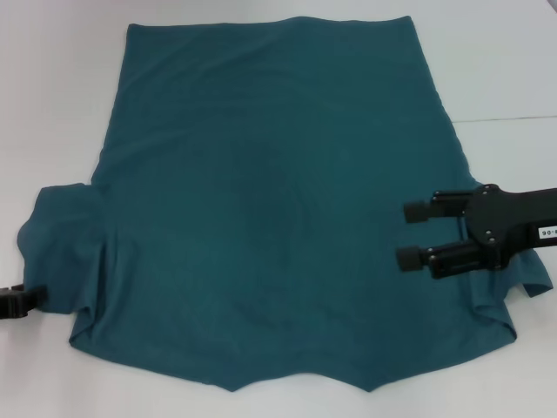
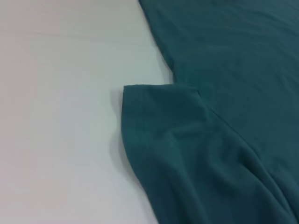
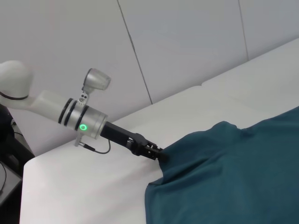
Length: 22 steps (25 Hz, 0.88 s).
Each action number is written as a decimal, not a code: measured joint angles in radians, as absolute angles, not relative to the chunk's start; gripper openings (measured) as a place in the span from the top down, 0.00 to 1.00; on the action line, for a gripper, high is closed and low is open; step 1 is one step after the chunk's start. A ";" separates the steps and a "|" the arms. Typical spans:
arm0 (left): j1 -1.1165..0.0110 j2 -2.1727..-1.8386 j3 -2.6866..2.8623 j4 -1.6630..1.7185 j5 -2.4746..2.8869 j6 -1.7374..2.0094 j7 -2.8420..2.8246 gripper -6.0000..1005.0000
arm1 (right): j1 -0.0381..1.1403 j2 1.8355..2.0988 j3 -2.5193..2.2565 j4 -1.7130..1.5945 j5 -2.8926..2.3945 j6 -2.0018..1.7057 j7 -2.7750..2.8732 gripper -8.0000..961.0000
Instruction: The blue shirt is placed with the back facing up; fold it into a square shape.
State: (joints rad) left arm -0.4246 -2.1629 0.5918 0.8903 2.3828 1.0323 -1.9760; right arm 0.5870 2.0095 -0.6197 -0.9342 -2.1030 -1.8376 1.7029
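White table point(image 1: 52, 104) — blue shirt point(image 1: 278, 218) under spread right tool point(image 1: 416, 235); left tool point(image 1: 22, 302) unclear.

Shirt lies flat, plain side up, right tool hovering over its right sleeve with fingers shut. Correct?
Not quite: the right tool has its fingers open, spread apart with a clear gap, as the head view shows. The rest holds: the shirt lies flat, plain side up, and that tool is over its right sleeve area.
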 joint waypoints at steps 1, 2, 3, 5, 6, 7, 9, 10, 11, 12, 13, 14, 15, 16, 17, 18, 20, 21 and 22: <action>-0.428 -2.163 0.592 0.886 2.383 1.025 -1.979 0.45 | 0.588 2.013 -0.620 -0.934 -2.101 -1.838 1.703 0.02; -0.433 -2.163 0.593 0.881 2.383 1.019 -1.984 0.47 | 0.588 2.015 -0.618 -0.934 -2.099 -1.838 1.704 0.02; -0.439 -2.163 0.597 0.875 2.383 1.015 -1.992 0.49 | 0.589 2.018 -0.617 -0.934 -2.098 -1.838 1.704 0.02; -0.445 -2.163 0.601 0.871 2.383 1.012 -1.999 0.59 | 0.591 2.020 -0.616 -0.934 -2.098 -1.837 1.704 0.02; -0.447 -2.163 0.604 0.870 2.383 1.012 -2.003 0.63 | 0.592 2.020 -0.617 -0.934 -2.097 -1.837 1.704 0.02; -0.449 -2.163 0.604 0.870 2.383 1.011 -2.007 0.68 | 0.592 2.020 -0.616 -0.934 -2.097 -1.837 1.704 0.02; -0.451 -2.163 0.605 0.870 2.383 1.011 -2.018 0.84 | 0.592 2.020 -0.613 -0.934 -2.096 -1.838 1.704 0.02; -0.452 -2.163 0.606 0.871 2.383 1.011 -2.023 0.96 | 0.592 2.020 -0.612 -0.934 -2.096 -1.838 1.704 0.02; -0.452 -2.163 0.606 0.872 2.383 1.013 -2.028 0.96 | 0.591 2.020 -0.611 -0.934 -2.096 -1.839 1.704 0.02; -0.452 -2.162 0.607 0.873 2.383 1.016 -2.032 0.96 | 0.590 2.020 -0.611 -0.934 -2.096 -1.839 1.704 0.02; -0.452 -2.161 0.607 0.875 2.383 1.018 -2.035 0.97 | 0.589 2.020 -0.611 -0.934 -2.096 -1.838 1.704 0.02; -0.452 -2.161 0.607 0.876 2.384 1.019 -2.036 0.97 | 0.588 2.021 -0.611 -0.934 -2.095 -1.837 1.704 0.02; -0.452 -2.161 0.607 0.876 2.384 1.021 -2.037 0.98 | 0.587 2.021 -0.610 -0.934 -2.095 -1.835 1.704 0.02; -0.452 -2.160 0.607 0.877 2.384 1.024 -2.040 0.98 | 0.585 2.022 -0.609 -0.934 -2.095 -1.834 1.704 0.02; -0.454 -2.160 0.608 0.877 2.384 1.028 -2.044 0.98 | 0.584 2.022 -0.607 -0.934 -2.094 -1.834 1.704 0.02; -0.455 -2.159 0.611 0.878 2.384 1.032 -2.051 0.98 | 0.583 2.022 -0.604 -0.934 -2.094 -1.835 1.703 0.02; -0.459 -2.159 0.615 0.883 2.384 1.040 -2.061 0.98 | 0.581 2.024 -0.596 -0.934 -2.093 -1.835 1.699 0.02; -0.461 -2.159 0.617 0.891 2.384 1.048 -2.067 0.98 | 0.580 2.026 -0.589 -0.934 -2.093 -1.835 1.696 0.02; -0.463 -2.160 0.618 0.899 2.384 1.056 -2.072 0.98 | 0.579 2.028 -0.583 -0.934 -2.093 -1.836 1.695 0.02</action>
